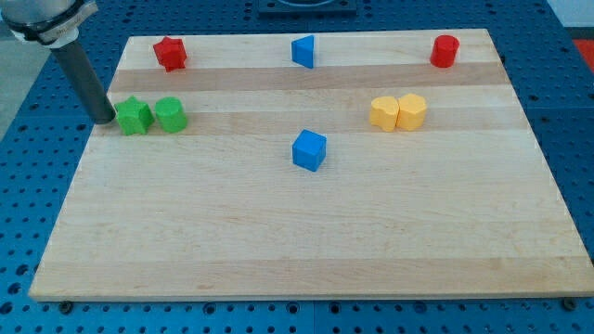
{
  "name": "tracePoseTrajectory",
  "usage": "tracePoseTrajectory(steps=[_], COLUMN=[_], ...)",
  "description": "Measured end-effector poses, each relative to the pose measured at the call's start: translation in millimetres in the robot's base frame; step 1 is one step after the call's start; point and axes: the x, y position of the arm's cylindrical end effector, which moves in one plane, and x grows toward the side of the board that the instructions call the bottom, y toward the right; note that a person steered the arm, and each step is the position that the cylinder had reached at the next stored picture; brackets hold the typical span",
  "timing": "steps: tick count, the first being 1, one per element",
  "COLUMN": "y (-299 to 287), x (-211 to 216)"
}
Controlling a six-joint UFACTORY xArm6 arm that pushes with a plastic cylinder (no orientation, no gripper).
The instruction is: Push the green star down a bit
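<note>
A: Where does the small green star-shaped block (135, 116) sit?

B: At the left of the frame, near the left edge of the pale wooden surface (306, 232), with a green cylinder block (171, 114) touching or just beside it on the view's right.

A: And the arm?

B: It carries no gripper, so there is nothing to be spread or pressed together; the dark rod ends in my tip (108, 121), which stands just at the star's left side, seemingly touching it.

A: Which step is that?

B: Judging from this, the approach. The star looks not yet pushed down. The tip is beside it, not above it, so the next move probably calls for going round to the star's upper side and then sliding toward the view's bottom, briefly, without dragging the cylinder along.

A: Any writing?

B: None readable. The red star (170, 53), blue block (303, 50), red cylinder (445, 51), two yellow blocks (398, 112) and blue cube (309, 150) carry no labels.
</note>
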Motion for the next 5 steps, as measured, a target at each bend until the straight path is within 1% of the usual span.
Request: tracePoseTrajectory(steps=[3, 4, 5], y=[8, -6, -18], x=[5, 4, -10])
